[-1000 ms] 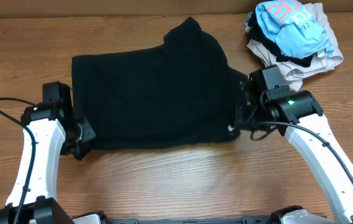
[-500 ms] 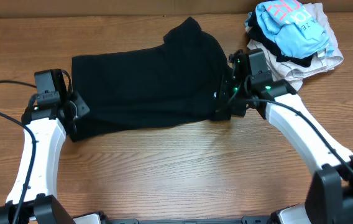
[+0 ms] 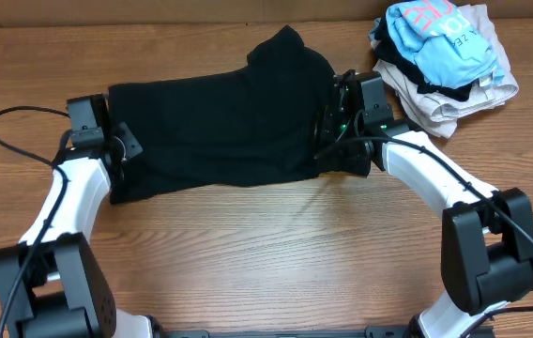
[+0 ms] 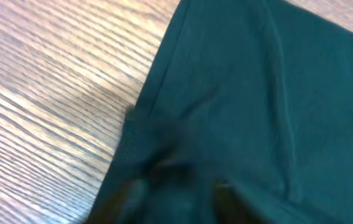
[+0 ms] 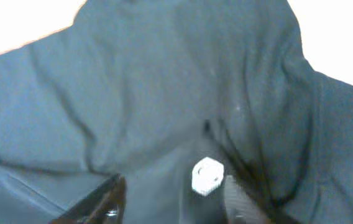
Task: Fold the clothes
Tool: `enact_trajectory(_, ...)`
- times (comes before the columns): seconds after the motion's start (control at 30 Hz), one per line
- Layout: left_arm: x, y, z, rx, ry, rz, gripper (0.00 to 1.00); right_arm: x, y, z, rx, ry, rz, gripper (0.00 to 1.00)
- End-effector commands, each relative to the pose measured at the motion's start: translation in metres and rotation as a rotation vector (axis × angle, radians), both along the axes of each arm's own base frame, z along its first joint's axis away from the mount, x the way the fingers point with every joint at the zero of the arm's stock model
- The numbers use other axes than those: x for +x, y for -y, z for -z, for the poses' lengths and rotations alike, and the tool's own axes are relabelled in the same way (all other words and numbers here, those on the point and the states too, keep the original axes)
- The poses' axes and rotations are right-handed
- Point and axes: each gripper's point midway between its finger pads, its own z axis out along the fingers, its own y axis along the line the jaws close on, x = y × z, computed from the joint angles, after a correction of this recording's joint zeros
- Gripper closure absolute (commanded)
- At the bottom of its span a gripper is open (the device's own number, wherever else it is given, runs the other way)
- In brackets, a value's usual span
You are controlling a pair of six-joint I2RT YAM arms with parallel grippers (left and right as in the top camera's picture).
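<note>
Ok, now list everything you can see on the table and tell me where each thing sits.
black shirt: one, black, spread across the middle of the table.
light-blue garment: one, light blue with pink lettering, on top of the far right pile.
white and beige garments: count unclear, bunched under the blue one.
table: one, brown wood.
cable: one, black, looping at the table's left.
left arm: one, white with black joints, left of the shirt.
right arm: one, same colours, right of the shirt.
left claw: one, dark, letting go of the shirt's near left edge.
right claw: one, dark, letting go of the shirt's right side.
</note>
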Motion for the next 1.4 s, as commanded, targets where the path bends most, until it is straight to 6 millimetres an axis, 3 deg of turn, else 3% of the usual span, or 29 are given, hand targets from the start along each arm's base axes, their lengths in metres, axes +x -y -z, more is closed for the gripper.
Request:
enact_trajectory(0.0,-0.002,0.0,-0.004,0.033,-0.022,0.041,0.41,0.005,-0.002,-0.021,0.026,0.022,-0.011,0.37)
enact_trajectory(0.1,-0.008,0.001,-0.03,0.039,-0.025,0.051,0.23,-0.002,0.002,-0.049,0.024,-0.001,-0.012,0.31)
enact_trajectory(0.2,-0.025,0.01,-0.06,0.004,-0.053,0.07,0.17,-0.024,0.011,-0.072,-0.008,-0.067,-0.001,0.25)
enact_trajectory(0.27,-0.04,0.018,-0.069,-0.029,-0.09,0.085,0.16,-0.044,0.021,-0.072,-0.03,-0.148,0.042,0.23)
enact_trajectory(0.4,-0.08,0.029,-0.056,-0.073,-0.235,0.095,0.16,-0.079,0.03,-0.047,-0.078,-0.306,0.043,0.23)
enact_trajectory(0.6,-0.116,0.039,-0.005,-0.124,-0.376,0.1,0.2,-0.103,0.031,0.013,-0.125,-0.391,0.027,0.24)
enact_trajectory(0.7,-0.115,0.039,0.015,-0.121,-0.355,0.101,0.2,-0.1,0.034,0.031,-0.134,-0.362,0.042,0.28)
enact_trajectory(0.9,-0.099,0.035,0.04,-0.093,-0.266,0.102,0.2,-0.092,0.053,0.049,-0.199,-0.296,0.123,0.39)
enact_trajectory(1.17,-0.073,0.031,0.059,-0.044,-0.151,0.143,0.22,-0.075,0.059,0.07,-0.217,-0.228,0.158,0.46)
enact_trajectory(1.37,-0.063,0.029,0.068,-0.018,-0.138,0.181,0.24,-0.083,0.07,0.087,-0.229,-0.297,0.192,0.49)
